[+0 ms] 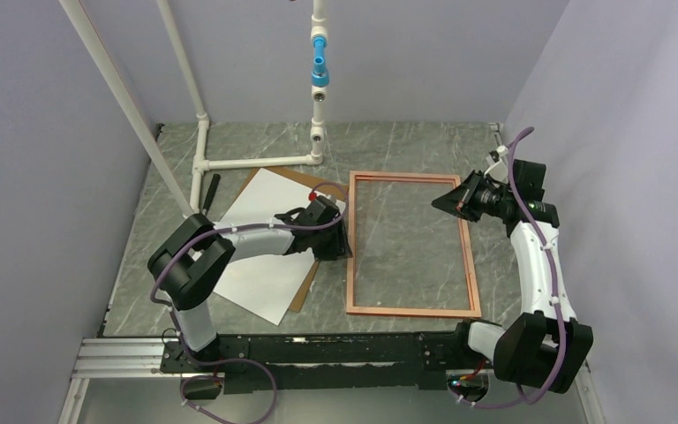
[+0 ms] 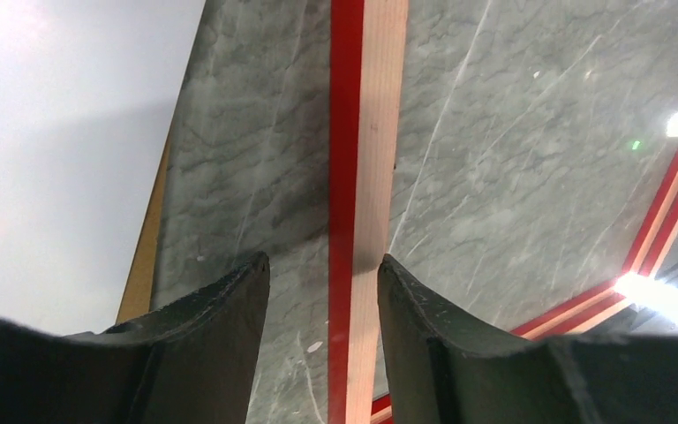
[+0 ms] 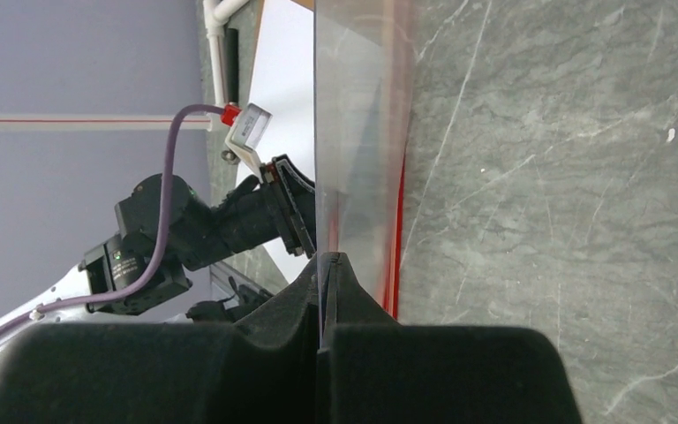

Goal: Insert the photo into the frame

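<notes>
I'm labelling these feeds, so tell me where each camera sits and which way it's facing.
Top external: high behind the bases, looking down at the table, the frame, left arm and right arm.
Left wrist: close above the table, looking along a frame rail between its open jaws.
Right wrist: low, facing the left arm, its jaws shut on the clear pane.
Shared: top and right wrist both show the white photo.
</notes>
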Robot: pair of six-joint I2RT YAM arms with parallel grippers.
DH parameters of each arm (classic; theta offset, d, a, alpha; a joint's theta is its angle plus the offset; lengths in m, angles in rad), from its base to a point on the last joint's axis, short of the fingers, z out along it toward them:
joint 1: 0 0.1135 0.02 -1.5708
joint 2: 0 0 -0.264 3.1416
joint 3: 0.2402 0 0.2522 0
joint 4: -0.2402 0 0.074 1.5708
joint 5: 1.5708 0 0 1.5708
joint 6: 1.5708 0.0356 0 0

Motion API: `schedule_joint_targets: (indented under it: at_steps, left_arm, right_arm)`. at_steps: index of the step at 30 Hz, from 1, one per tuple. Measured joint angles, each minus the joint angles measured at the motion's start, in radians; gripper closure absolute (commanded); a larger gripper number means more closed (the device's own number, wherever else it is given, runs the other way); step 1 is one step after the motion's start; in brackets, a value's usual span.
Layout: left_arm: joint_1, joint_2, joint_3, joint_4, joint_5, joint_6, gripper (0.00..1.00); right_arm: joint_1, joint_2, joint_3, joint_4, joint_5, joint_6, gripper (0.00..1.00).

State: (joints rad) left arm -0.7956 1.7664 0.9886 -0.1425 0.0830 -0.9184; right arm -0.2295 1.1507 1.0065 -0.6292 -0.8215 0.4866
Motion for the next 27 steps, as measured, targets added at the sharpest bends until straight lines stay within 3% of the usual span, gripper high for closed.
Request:
schedule_joint_targets:
  at_steps: [27]
  left_arm:
    - [-0.009, 0.034, 0.04, -0.012, -0.002, 0.0, 0.5]
  right_arm:
    - [-0.001, 0.016, -0.021, 0.002, -0.018, -0.008, 1.0]
